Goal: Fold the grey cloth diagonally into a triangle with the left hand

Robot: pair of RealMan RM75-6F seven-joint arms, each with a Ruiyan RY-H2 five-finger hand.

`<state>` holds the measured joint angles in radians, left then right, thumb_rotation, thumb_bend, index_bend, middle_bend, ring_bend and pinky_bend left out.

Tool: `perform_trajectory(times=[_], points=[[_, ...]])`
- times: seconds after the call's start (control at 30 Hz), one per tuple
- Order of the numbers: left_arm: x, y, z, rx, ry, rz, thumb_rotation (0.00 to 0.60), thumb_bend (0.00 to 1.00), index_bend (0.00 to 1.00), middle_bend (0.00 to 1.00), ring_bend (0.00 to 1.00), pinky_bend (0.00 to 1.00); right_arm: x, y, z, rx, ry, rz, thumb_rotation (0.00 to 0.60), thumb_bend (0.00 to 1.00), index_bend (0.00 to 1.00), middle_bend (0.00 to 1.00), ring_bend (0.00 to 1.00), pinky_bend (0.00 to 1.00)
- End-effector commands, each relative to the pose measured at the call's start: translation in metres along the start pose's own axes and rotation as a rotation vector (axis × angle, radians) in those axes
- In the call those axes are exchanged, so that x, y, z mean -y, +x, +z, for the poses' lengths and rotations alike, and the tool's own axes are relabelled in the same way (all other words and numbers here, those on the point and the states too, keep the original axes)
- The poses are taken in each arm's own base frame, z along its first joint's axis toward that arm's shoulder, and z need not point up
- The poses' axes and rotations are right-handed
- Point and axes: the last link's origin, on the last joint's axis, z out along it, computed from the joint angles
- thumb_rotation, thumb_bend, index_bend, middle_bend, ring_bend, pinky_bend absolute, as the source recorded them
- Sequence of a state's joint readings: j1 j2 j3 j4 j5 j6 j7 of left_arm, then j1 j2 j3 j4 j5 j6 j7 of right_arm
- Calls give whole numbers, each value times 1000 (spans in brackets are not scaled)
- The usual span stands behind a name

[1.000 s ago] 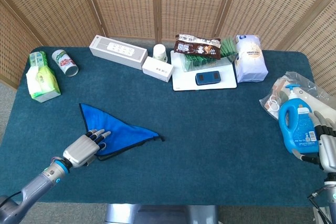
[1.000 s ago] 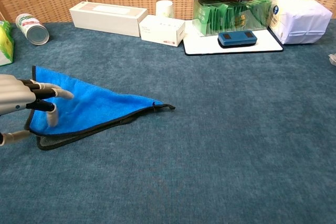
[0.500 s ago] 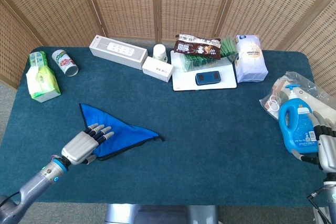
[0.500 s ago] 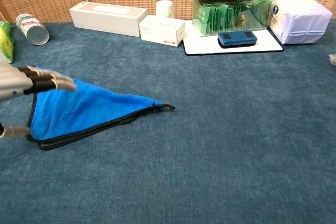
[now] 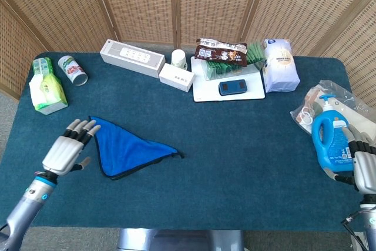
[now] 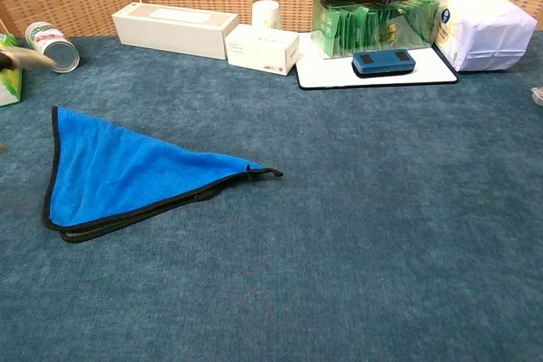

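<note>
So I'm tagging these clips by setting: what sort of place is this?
Probably a staged indoor test setup, not a home: a table covered in teal carpet, woven screens behind it, and assorted groceries like a detergent bottle.

Bright, even, diffuse light; shadows faint and soft; no glare; both views sharp, save a motion-blurred smear at nine to ten o'clock in the chest view.

Cloth [image 6: 127, 171]: soft matt blue terry, dark-bound edges. Tabletop [image 6: 356, 235]: teal, felt-like nap, matt. Left hand [image 5: 66, 150]: smooth silvery metal-look shell. Detergent bottle [image 5: 332, 143]: glossy blue plastic. Screen [image 5: 176, 4]: woven wicker, wood-framed.
</note>
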<state>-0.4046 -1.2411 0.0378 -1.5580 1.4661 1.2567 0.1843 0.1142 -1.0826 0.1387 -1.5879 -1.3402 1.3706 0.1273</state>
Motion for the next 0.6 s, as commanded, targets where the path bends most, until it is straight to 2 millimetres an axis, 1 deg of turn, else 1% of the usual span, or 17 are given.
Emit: perform_trajectory(times=[0.03,0.1,0.17,0.2,0.3,0.5,0.6], points=[[7,4,-14,-39,60,-41,600,377,79,0,0,42,1,1,-1,-10,6,-11,600,0,0,0,0,0],[10,5,-23,-63,88,-64,600,377,81,0,0,40,2,2,-2,-21,8,-20,600,0,0,0,0,0],[15,5,-37,-83,130,-90,600,378,82,0,0,38,3,3,-3,-38,10,-36,600,0,0,0,0,0],[22,4,-52,-91,180,-104,600,378,82,0,0,37,3,4,-3,-53,10,-49,600,0,0,0,0,0],[28,4,-71,-96,220,-99,600,377,82,0,0,31,1,3,-3,-66,-2,-72,600,0,0,0,0,0],[39,0,-101,-106,274,-94,600,377,82,0,0,22,-4,3,1,-101,-31,-97,600,0,0,0,0,0],[43,1,-107,-112,275,-82,600,378,86,0,0,15,-3,4,0,-120,-30,-105,600,0,0,0,0,0]])
